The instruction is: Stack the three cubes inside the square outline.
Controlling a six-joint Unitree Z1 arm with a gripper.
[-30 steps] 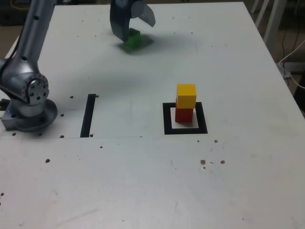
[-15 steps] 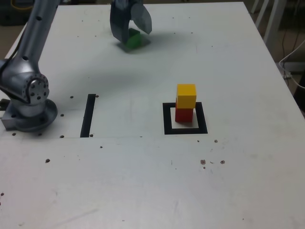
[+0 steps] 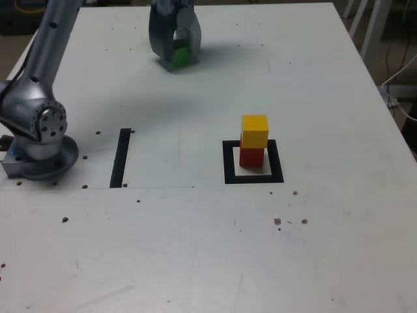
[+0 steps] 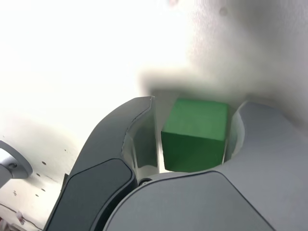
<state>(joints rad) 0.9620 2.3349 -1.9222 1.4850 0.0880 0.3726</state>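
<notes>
While the yellow cube point(image 3: 255, 131) sits on the red point(image 3: 251, 157) inside the outline point(image 3: 277, 161), we bring the pincer point(image 4: 192, 137) around the green cube point(image 4: 195, 137) on the counter point(image 3: 313, 85), part-open; next we should grip squarely, then lift.

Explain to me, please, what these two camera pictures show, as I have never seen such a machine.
The machine is a single robot arm with a two-jawed grey gripper. One picture looks across the white table from off the arm; the other comes from the arm's wrist. On the table, a solid yellow cube sits on a red one inside a flat black square outline. The green cube is between the jaws; I cannot tell if it is gripped.
</notes>
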